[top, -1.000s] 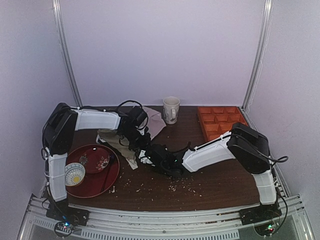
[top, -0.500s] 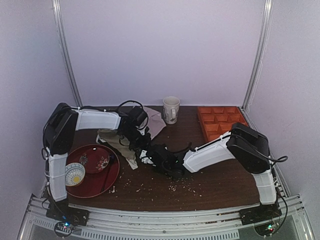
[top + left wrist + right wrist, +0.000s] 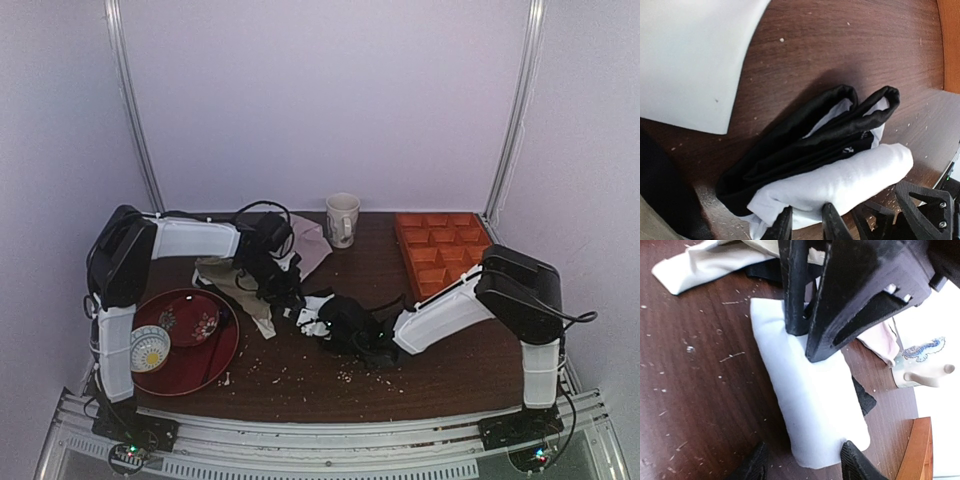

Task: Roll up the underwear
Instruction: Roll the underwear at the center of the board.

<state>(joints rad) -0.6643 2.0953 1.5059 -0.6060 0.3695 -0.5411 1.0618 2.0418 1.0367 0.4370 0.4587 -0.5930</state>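
Near desk (image 3: 455, 365) centre, at 6 o'clock from the mug (image 3: 342, 218), the underwear (image 3: 810, 390) lies only partly rolled, its black waistband in loose folds beside the white roll. Left gripper (image 3: 807, 227) jaws pinch its edge, likely pinning the roll against unwinding. Right gripper (image 3: 805, 466) jaws stand apart astride the roll's end, gripping nothing.

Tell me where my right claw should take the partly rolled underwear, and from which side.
I'd take the underwear across the free end of its white roll, with the right claw coming down from above to straddle the short width. The roll lies flat and long on the table, and the left claw pinches the opposite end.
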